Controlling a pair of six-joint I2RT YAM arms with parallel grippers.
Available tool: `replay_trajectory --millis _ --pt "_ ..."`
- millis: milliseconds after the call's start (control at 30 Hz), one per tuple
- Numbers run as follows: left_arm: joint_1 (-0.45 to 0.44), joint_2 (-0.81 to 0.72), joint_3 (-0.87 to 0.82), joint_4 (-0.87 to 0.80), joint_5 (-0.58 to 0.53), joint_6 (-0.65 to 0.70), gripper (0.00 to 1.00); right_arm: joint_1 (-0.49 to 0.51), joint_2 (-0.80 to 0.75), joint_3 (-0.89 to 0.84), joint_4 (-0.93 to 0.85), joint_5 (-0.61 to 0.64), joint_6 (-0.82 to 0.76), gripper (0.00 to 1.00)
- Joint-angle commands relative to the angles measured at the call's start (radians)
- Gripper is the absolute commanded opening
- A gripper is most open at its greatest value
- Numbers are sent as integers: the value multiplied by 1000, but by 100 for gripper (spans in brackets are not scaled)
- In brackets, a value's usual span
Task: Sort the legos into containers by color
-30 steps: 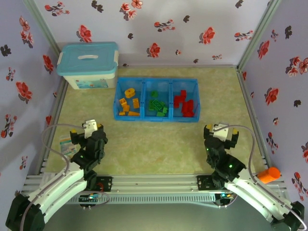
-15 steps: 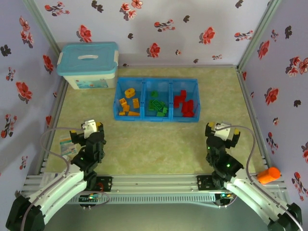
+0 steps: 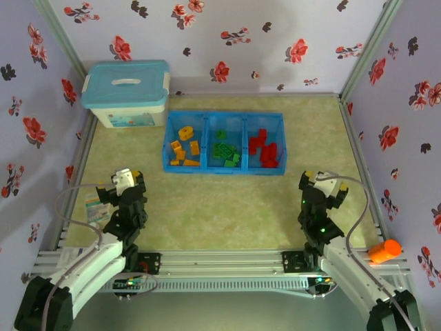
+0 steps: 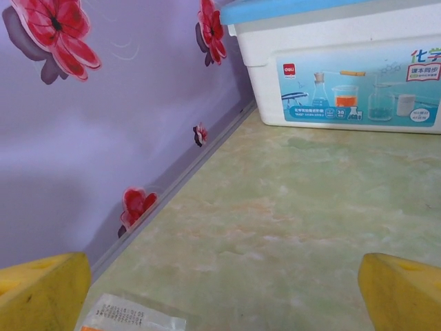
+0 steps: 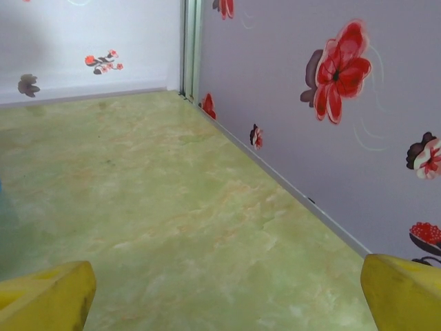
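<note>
At the near edge of the tabletop [image 3: 207, 200], two robot arms rise from their bases on a metal rail [image 3: 220, 261]. The left gripper [image 3: 124, 181] is poised over the near left part of the tabletop, its jaws spread wide and holding nothing. In the left wrist view its yellow fingertips [image 4: 41, 289] sit at the two lower corners of the frame, with bare green marbled surface between them. A small printed leaflet [image 3: 96, 207] lies flat by the left edge, just beside that gripper.

The right gripper [image 3: 322, 185] is poised over the near right part of the tabletop, jaws likewise wide apart and empty. In the right wrist view its yellow fingertips [image 5: 45, 293] frame bare surface running to the right wall.

Farther back, nearer the far edge and about midway across, lies the long blue tray [image 3: 224, 114], well apart from both grippers. The legos are in its three containers: orange-yellow bricks [image 3: 183, 148] in the left compartment, green bricks [image 3: 223, 152] in the middle one, red bricks [image 3: 265, 150] in the right one.

In the far left corner stands a white storage box [image 3: 126, 110] with a pale blue lid, just beside the tray's left end. Lilac walls [image 3: 227, 41] printed with red flowers close in the left, far and right sides.
</note>
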Motion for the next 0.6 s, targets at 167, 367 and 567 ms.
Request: replay_trajectory --millis 167,367,567 --pt "63 119 5 173 66 4 100 -27 108 -18 212 -56 -10 99" --pt "90 167 0 242 94 8 100 -40 197 -50 393 -90 -48 99" --pt "107 189 -19 316 114 8 100 -56 267 -55 480 -130 -59 99"
